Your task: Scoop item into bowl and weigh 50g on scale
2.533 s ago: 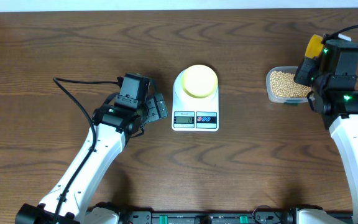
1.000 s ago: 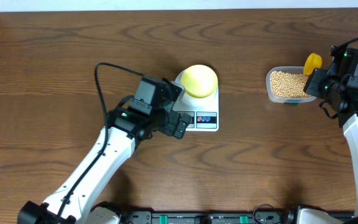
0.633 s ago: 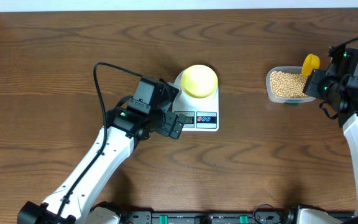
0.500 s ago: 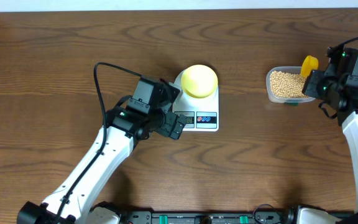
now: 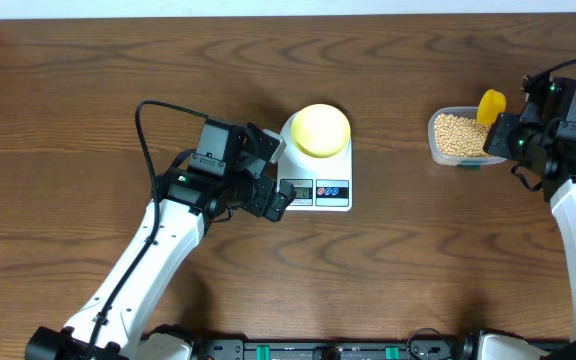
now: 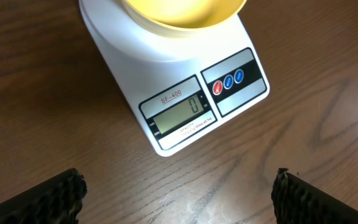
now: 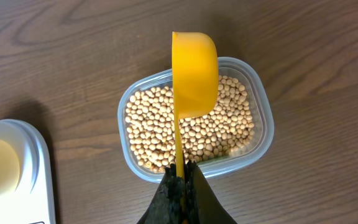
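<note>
left gripper (image 5: pixel 271 175): spread wide, empty, probably parked to watch the display (image 6: pixel 179 113) | scale (image 5: pixel 313 190): just ahead, reads zero | bowl (image 5: pixel 320 130): beyond, on scale | soybeans (image 7: pixel 160 134): in tub (image 7: pixel 263 134) ahead of right gripper (image 7: pixel 180 180) | scoop (image 7: pixel 194 71): handle pinched there, cup poised to dip

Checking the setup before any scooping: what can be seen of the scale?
The scale is a flat white rounded rectangle, plastic by its look, lying level on the wooden table. Its front edge carries a small grey display reading 0 under the mark SF-400, and a black panel with red and blue buttons. A pale-yellow bowl stands on its platform, with no beans showing in it. The open left pincer hangs near its front, not gripping it.
</note>
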Robot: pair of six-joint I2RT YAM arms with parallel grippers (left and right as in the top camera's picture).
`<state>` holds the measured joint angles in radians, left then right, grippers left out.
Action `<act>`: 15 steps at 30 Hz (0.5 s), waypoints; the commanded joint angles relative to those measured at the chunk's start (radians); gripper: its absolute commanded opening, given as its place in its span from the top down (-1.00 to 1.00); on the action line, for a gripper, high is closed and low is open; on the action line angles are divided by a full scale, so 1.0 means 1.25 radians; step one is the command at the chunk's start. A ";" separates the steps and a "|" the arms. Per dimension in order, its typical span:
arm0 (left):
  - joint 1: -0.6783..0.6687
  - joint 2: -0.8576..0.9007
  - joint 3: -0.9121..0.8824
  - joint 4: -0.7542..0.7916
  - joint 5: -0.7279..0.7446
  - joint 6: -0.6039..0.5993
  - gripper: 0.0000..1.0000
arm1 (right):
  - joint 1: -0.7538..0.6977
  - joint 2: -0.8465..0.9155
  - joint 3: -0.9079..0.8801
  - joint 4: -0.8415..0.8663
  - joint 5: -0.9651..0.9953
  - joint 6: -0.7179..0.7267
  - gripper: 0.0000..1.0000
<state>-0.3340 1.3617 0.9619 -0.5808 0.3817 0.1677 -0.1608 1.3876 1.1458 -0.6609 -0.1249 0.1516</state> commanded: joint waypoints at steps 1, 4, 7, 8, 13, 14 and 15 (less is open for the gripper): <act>0.003 0.008 0.001 -0.011 0.020 0.019 -0.96 | -0.003 0.001 0.012 0.000 -0.013 -0.009 0.98; 0.002 0.008 0.001 -0.038 0.049 0.072 -0.96 | -0.003 0.001 0.012 0.000 -0.013 -0.009 0.98; 0.002 0.008 0.001 -0.056 0.048 0.076 -0.96 | -0.003 0.001 0.012 0.001 -0.013 -0.009 0.97; 0.002 0.008 0.001 -0.057 0.048 0.076 -0.96 | -0.003 0.001 0.012 0.001 -0.013 -0.009 0.98; 0.002 0.008 0.001 -0.056 0.048 0.081 -0.96 | -0.003 0.001 0.012 0.002 -0.013 -0.009 0.98; 0.002 0.008 0.001 -0.055 0.048 0.081 -0.96 | -0.003 0.001 0.012 0.002 -0.013 -0.009 0.98; 0.002 0.008 0.001 -0.055 0.048 0.081 -0.96 | -0.003 0.001 0.012 0.000 -0.013 -0.009 0.98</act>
<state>-0.3340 1.3621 0.9619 -0.6476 0.4213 0.2447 -0.1608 1.3876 1.1458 -0.6609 -0.1352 0.1513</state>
